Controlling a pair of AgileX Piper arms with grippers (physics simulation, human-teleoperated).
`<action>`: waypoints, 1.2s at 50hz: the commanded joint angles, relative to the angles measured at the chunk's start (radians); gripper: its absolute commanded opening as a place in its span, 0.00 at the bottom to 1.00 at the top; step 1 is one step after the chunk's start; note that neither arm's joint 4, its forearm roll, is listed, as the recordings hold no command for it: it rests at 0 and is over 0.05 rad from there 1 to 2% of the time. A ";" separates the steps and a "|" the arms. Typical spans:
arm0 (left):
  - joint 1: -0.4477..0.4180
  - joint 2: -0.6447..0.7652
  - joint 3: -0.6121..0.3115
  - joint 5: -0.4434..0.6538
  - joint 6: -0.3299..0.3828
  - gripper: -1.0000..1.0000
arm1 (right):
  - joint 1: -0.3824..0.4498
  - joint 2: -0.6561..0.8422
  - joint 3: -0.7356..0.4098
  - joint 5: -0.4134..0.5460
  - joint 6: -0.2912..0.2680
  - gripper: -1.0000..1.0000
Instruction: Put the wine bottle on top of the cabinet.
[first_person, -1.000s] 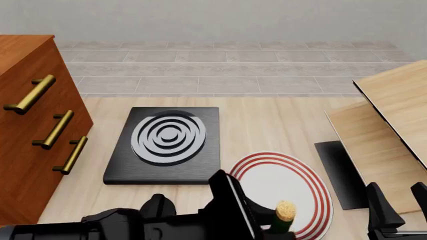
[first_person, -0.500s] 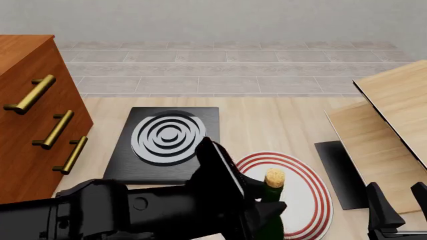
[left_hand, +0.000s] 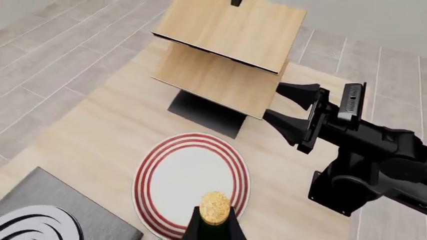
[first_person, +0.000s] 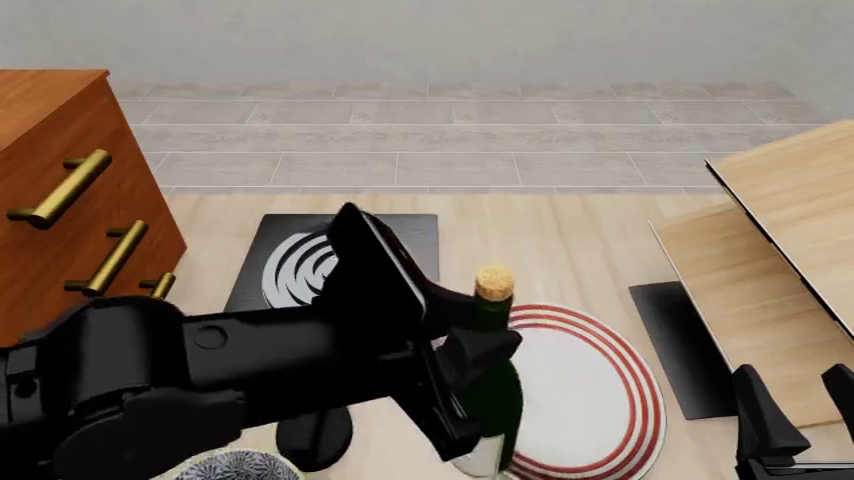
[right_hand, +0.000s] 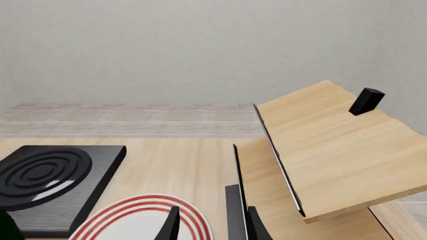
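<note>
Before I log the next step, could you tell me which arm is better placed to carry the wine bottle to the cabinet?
Left. The left gripper already clamps the wine bottle, and the cabinet stands on that side. The right gripper waits open, far right.

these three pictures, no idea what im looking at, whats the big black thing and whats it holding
These are simulator renders of two robot arms at a table. The front view looks over the arms from behind. The big black shape is the left arm; its left gripper is closed around the wine bottle, a dark green bottle with a cork. The other two pictures come from cameras mounted behind each gripper. The left one looks down past the cork to the red-ringed plate below and across to the other arm. The right gripper waits open and empty at the lower right. On the table are also a black slab with grey rings, pale wooden panels, and at the left the brown cabinet with brass handles.
</note>
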 joint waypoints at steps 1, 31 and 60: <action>0.064 -0.050 -0.020 0.042 0.055 0.00 | 0.000 0.000 0.001 0.000 0.001 1.00; 0.194 -0.153 -0.033 0.119 0.123 0.00 | 0.000 0.000 -0.001 0.001 0.000 1.00; 0.382 -0.328 -0.020 0.240 0.149 0.00 | 0.000 0.000 0.000 0.001 0.000 1.00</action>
